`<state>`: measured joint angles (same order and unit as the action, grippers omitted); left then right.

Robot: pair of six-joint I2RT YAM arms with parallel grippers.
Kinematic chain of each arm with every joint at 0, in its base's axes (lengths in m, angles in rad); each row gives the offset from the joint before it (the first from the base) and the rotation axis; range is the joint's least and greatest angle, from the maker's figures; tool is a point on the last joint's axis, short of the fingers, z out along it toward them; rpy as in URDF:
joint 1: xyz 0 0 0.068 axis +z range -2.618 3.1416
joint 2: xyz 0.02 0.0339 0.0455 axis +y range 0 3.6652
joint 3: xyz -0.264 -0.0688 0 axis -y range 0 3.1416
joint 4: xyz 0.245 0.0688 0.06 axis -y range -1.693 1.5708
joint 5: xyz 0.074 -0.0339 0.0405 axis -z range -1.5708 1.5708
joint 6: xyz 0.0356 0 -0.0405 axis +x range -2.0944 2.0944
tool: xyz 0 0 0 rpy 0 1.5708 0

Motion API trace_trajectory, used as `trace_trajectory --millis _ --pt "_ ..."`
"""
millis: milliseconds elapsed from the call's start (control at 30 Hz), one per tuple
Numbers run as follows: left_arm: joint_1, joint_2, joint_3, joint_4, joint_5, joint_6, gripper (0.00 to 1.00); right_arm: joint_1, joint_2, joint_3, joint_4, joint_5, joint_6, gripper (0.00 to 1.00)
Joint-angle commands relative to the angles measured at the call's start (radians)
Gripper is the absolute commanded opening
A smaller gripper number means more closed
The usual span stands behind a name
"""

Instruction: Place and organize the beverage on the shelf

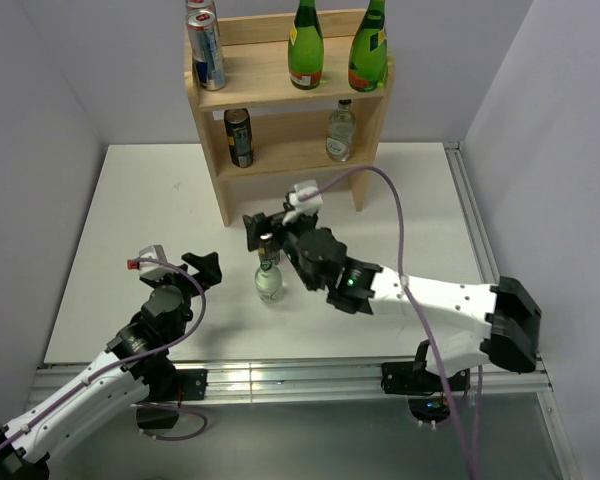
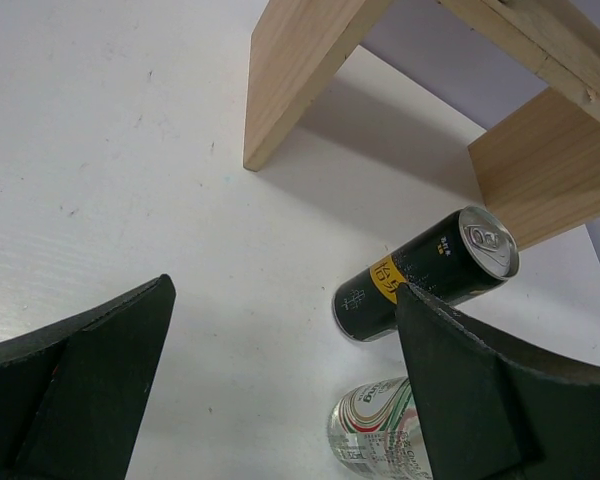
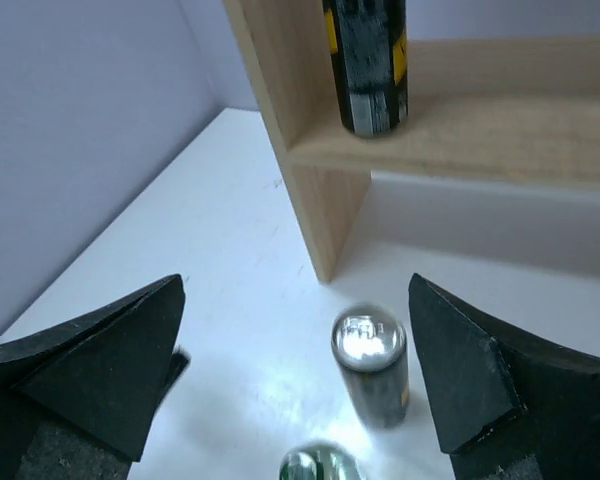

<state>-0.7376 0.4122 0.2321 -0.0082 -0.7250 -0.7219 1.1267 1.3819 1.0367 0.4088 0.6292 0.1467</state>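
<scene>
Top external view, leftmost: the left arm rises from the near-left corner with its elbow bent. The left gripper hangs over the smooth white table, its black wedge-shaped fingers spread wide and holding nothing.

At the table's far edge, the shelf of pale raw wood stands on flat side panels. On its upper tier, 2 slim blue-and-silver cans stand at the left, one behind the other. Right of them are 2 green glass bottles with yellow-and-red labels. On the lower tier, a shelved black can with a yellow band stands at the left and a shelved clear bottle at the right. All that print is too small to read.

On the table in front of the shelf, a loose black can stands upright. It has a silver pull-tab lid and a yellow label with dark characters I cannot read. Just beside it, on the near side, stands a small clear bottle with a green-and-red label.

The right arm, with white links and black joints, stretches from the near-right base diagonally leftward. A purple cable loops over it. The right gripper hovers above the loose can. In the right wrist view its fingers are wide apart on either side of the can's shiny lid, gripping nothing.
</scene>
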Motion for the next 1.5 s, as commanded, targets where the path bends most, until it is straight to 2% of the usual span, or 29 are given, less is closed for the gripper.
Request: trace_trajectory --millis 0,167,300,400,700,867,1233,1467 --pt "-0.003 0.013 0.001 0.039 0.016 0.016 0.99 0.071 -0.108 -0.131 -0.01 0.119 0.129 1.0" --pt "-0.003 0.011 0.0 0.047 0.025 0.019 0.99 0.183 -0.156 -0.331 -0.039 0.139 0.299 1.0" --pt "-0.003 0.013 -0.001 0.05 0.035 0.024 0.99 0.283 -0.098 -0.415 0.008 0.13 0.34 1.0" --pt "-0.003 0.008 -0.005 0.056 0.045 0.03 0.99 0.3 -0.046 -0.441 0.018 0.13 0.392 1.0" --pt "-0.003 0.016 -0.002 0.059 0.047 0.032 0.99 0.283 0.161 -0.386 0.077 0.113 0.393 1.0" --pt "-0.003 0.014 -0.005 0.06 0.05 0.033 0.99 0.207 0.278 -0.372 0.177 0.038 0.386 1.0" --pt "-0.003 0.016 -0.005 0.06 0.052 0.033 0.99 0.114 0.42 -0.247 0.24 -0.028 0.309 1.0" --pt "-0.003 0.017 -0.004 0.063 0.055 0.035 0.99 0.087 0.486 -0.198 0.257 -0.016 0.303 1.0"
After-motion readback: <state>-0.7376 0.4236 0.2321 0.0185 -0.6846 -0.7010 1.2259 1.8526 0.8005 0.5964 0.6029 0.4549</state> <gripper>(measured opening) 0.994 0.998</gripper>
